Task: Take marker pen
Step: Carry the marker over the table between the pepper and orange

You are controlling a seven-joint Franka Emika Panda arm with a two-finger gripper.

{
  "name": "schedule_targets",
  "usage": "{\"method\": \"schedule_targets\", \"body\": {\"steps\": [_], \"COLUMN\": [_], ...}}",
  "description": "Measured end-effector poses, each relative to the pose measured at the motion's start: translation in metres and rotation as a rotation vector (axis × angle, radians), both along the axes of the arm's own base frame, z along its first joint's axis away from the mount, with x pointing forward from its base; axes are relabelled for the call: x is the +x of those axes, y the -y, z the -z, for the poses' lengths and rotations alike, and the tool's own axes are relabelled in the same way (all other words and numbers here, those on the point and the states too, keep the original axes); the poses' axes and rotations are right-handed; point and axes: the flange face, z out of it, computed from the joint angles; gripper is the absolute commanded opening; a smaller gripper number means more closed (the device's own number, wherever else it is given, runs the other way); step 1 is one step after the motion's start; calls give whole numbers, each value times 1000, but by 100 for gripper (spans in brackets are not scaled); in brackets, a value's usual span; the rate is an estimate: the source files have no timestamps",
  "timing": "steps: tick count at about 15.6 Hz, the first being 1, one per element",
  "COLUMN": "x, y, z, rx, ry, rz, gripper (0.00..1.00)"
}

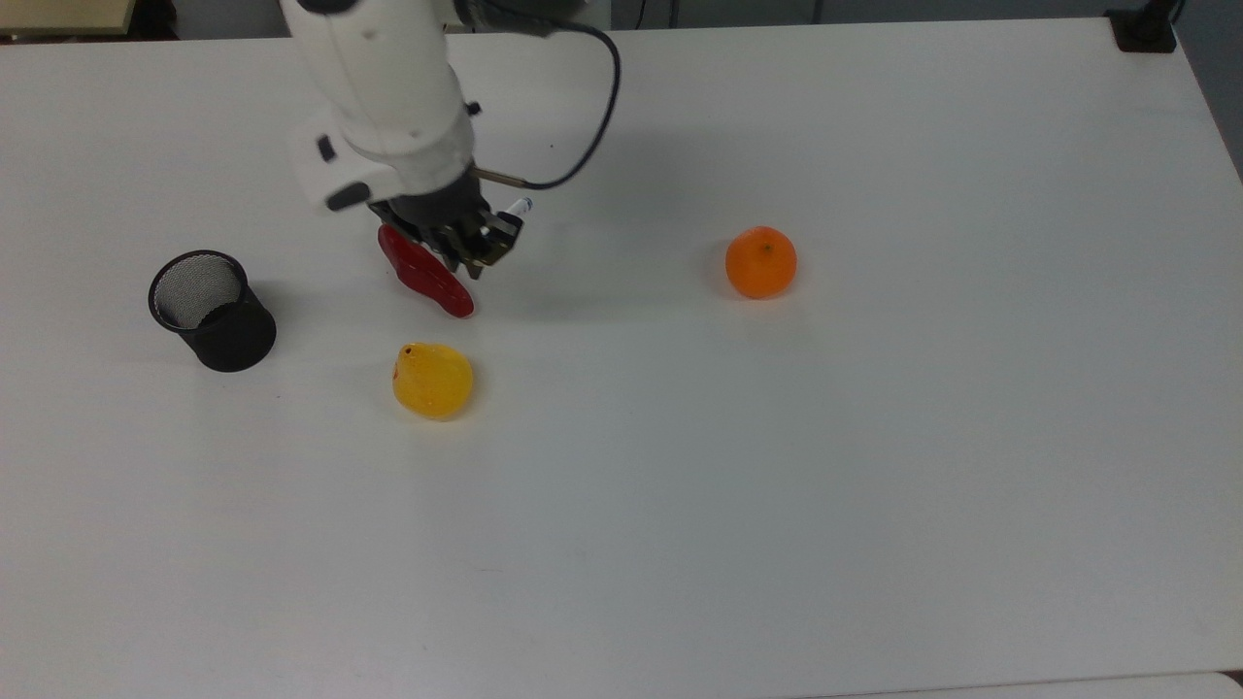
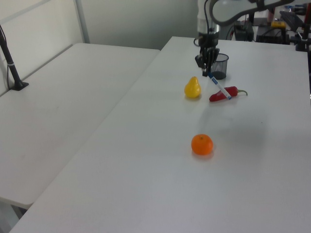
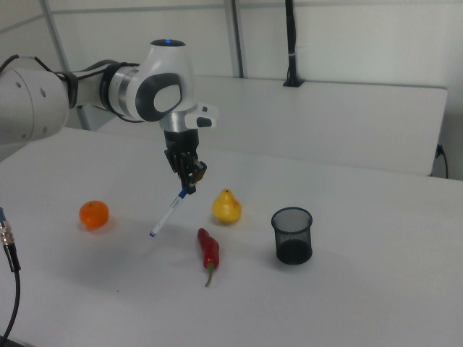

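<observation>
My gripper (image 3: 189, 182) (image 1: 483, 254) (image 2: 208, 69) is shut on the blue-capped end of the marker pen (image 3: 167, 215). The white barrel hangs slanted in the air above the table. In the top view just its tip (image 1: 520, 206) sticks out beyond the gripper. In the left view the marker pen (image 2: 221, 88) slants down in front of the red chilli (image 2: 224, 93). The gripper hovers over the chilli (image 1: 425, 273), between the black mesh cup (image 1: 211, 311) and the orange (image 1: 760, 261).
A yellow pear (image 1: 432, 381) lies near the chilli (image 3: 209, 250). The mesh cup (image 3: 292, 235) stands at the right view's right, the orange (image 3: 94, 214) at the right view's left. A black clamp post (image 1: 1144, 29) stands at the top view's far right corner.
</observation>
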Motion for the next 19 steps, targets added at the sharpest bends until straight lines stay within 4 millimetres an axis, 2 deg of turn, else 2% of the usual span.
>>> {"method": "schedule_targets", "body": {"steps": [6, 8, 9, 11, 14, 15, 19], "x": [0, -3, -3, -4, -5, -5, -5], "y": [-60, -76, -80, -86, -91, -92, -91], "z": [72, 90, 95, 101, 103, 103, 103], "rx": [-67, -80, -87, -96, -102, -102, -102], "ry": [-111, -138, -145, -153, -156, -157, -155], "rz": [-119, -149, -160, -177, -187, -188, -187], "gripper": [11, 16, 26, 66, 94, 100, 100]}}
